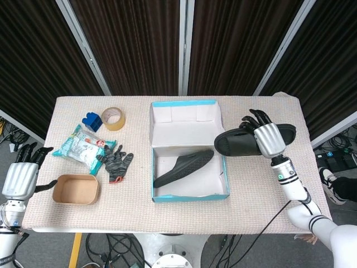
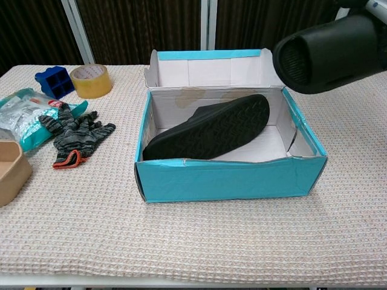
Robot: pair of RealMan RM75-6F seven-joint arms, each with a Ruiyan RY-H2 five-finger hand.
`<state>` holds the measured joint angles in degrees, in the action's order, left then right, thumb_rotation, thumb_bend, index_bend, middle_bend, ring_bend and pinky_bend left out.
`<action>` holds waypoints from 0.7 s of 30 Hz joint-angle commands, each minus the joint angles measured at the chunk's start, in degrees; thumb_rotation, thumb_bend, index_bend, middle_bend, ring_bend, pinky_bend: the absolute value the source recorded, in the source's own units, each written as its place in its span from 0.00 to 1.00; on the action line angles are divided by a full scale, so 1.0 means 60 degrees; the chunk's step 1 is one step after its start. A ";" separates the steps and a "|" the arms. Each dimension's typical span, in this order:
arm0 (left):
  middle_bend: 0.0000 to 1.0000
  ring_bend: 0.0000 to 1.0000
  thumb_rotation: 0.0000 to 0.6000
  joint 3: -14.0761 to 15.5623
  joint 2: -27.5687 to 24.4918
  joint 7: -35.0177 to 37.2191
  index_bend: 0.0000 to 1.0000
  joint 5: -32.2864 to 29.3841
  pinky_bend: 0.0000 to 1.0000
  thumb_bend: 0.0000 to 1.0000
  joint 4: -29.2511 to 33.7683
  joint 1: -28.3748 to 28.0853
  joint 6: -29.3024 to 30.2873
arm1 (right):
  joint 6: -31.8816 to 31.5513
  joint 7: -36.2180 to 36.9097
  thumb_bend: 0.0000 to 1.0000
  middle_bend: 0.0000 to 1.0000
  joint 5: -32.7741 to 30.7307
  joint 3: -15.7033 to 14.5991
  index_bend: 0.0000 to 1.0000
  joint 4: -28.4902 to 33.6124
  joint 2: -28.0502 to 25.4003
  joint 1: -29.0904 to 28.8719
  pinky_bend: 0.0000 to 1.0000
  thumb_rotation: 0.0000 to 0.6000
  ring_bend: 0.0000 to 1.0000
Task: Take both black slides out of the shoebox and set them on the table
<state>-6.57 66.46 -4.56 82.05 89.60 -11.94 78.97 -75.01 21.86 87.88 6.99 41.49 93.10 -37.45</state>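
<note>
A teal shoebox (image 1: 189, 196) (image 2: 230, 179) stands open in the middle of the table. One black slide (image 1: 184, 167) (image 2: 211, 128) lies inside it, tilted on its side with the sole showing. My right hand (image 1: 266, 135) grips the second black slide (image 1: 240, 143) (image 2: 331, 53) and holds it in the air just right of the box's right wall. My left hand (image 1: 21, 174) hangs at the table's left edge, fingers apart, holding nothing; it does not show in the chest view.
Left of the box lie dark knit gloves (image 1: 115, 159) (image 2: 75, 136), a snack packet (image 1: 81, 146), a blue block (image 1: 91, 121), a tape roll (image 1: 114, 118) and a brown paper bowl (image 1: 76, 189). Bare tablecloth (image 1: 262, 190) spreads right of the box.
</note>
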 commanded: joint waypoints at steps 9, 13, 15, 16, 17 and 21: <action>0.19 0.06 1.00 -0.0080 -0.0167 -0.0052 0.18 0.0231 0.09 0.00 0.0108 -0.0421 -0.0267 | 0.2963 0.1741 0.73 0.28 -0.0747 -0.0209 0.41 -0.2265 0.0969 -0.0053 0.15 1.00 0.09; 0.19 0.06 1.00 -0.0061 -0.0344 -0.0051 0.18 0.0324 0.09 0.00 0.0232 -0.0478 -0.0273 | 0.3871 0.1714 0.52 0.17 -0.0721 -0.0336 0.16 -0.2534 0.1129 -0.0338 0.04 1.00 0.00; 0.19 0.06 1.00 -0.0053 -0.0447 -0.0019 0.18 0.0399 0.09 0.00 0.0283 -0.0556 -0.0348 | 0.4176 0.1580 0.39 0.11 -0.0682 -0.0395 0.06 -0.2522 0.1112 -0.0466 0.01 1.00 0.00; 0.19 0.06 1.00 -0.0055 -0.0519 0.0028 0.18 0.0468 0.09 0.00 0.0326 -0.0633 -0.0419 | 0.4324 0.1443 0.30 0.06 -0.0646 -0.0433 0.02 -0.2484 0.1077 -0.0548 0.00 1.00 0.00; 0.19 0.06 1.00 -0.0053 -0.0573 0.0094 0.18 0.0532 0.09 0.00 0.0362 -0.0699 -0.0483 | 0.4460 0.1301 0.25 0.04 -0.0622 -0.0466 0.00 -0.2441 0.1033 -0.0609 0.00 1.00 0.00; 0.19 0.06 1.00 -0.0096 -0.0794 0.0649 0.18 0.0787 0.10 0.00 0.0505 -0.1099 -0.0905 | 0.4709 0.0589 0.02 0.00 -0.0585 -0.0489 0.00 -0.1889 0.0599 -0.0805 0.00 1.00 0.00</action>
<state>-7.00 62.34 -2.01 86.06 92.15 -17.43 74.72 -47.36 27.16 84.16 4.28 28.59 97.95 -41.49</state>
